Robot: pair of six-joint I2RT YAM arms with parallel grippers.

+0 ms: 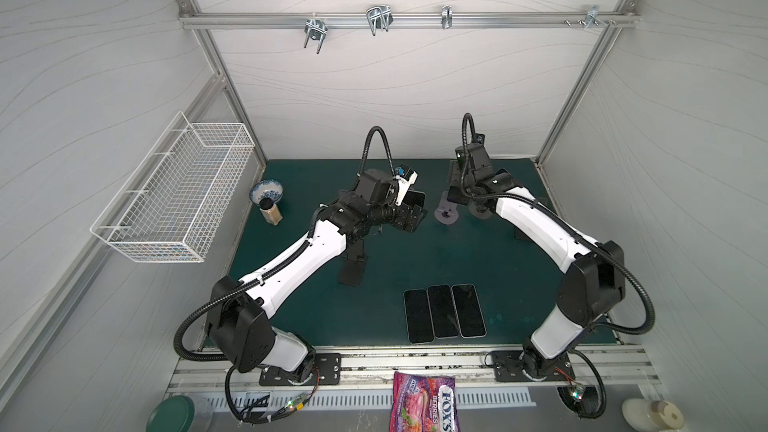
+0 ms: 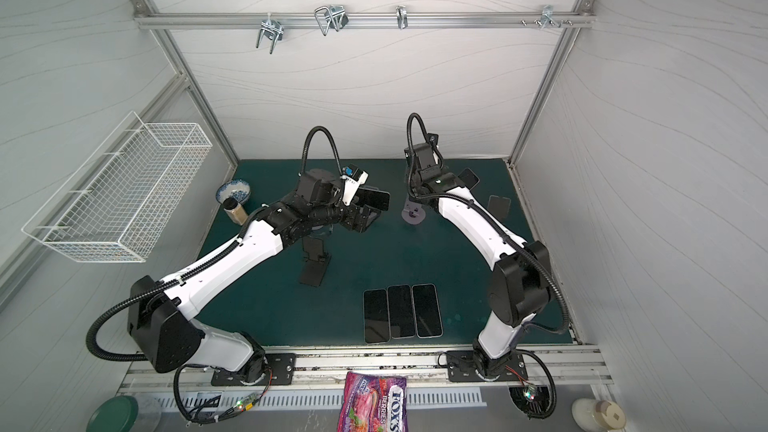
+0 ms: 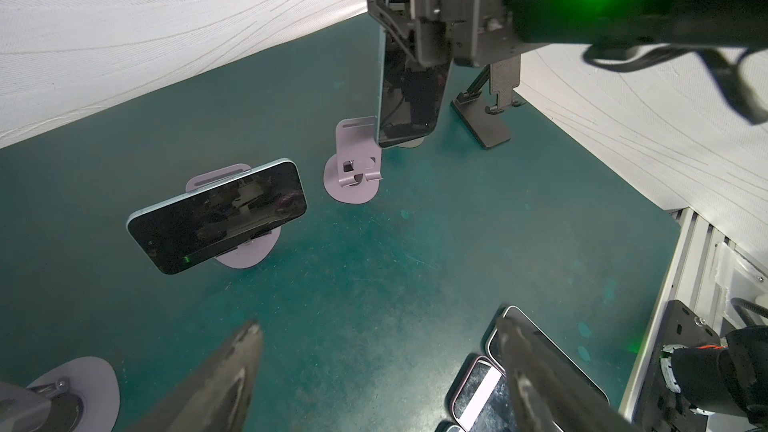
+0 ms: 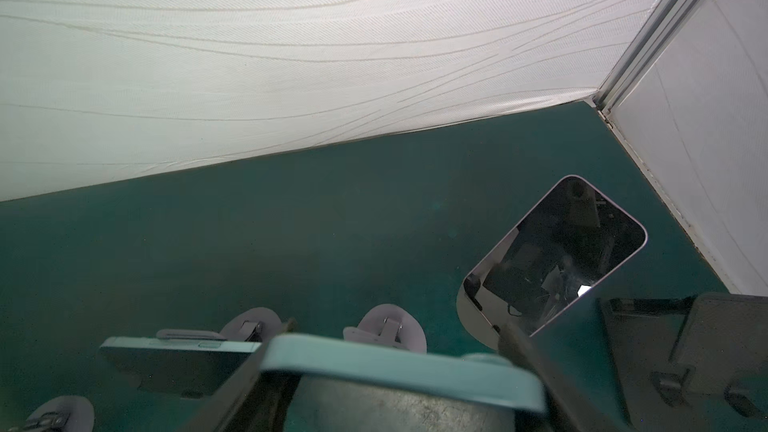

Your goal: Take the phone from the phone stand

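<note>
— Is the phone off?
— It appears so. The right gripper [image 3: 424,47] is clamped on the phone [image 3: 409,101], which hangs upright just beside the empty lilac stand [image 3: 353,168], apart from it.
— And the left gripper [image 3: 380,338]?
— Fingers apart, holding nothing, near that stand. What remains is probably setting the phone upright on the stand.

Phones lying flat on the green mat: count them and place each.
3, side by side at the front edge of the green mat: left black-screened phone, middle phone, right phone. Others may be hidden.
</note>
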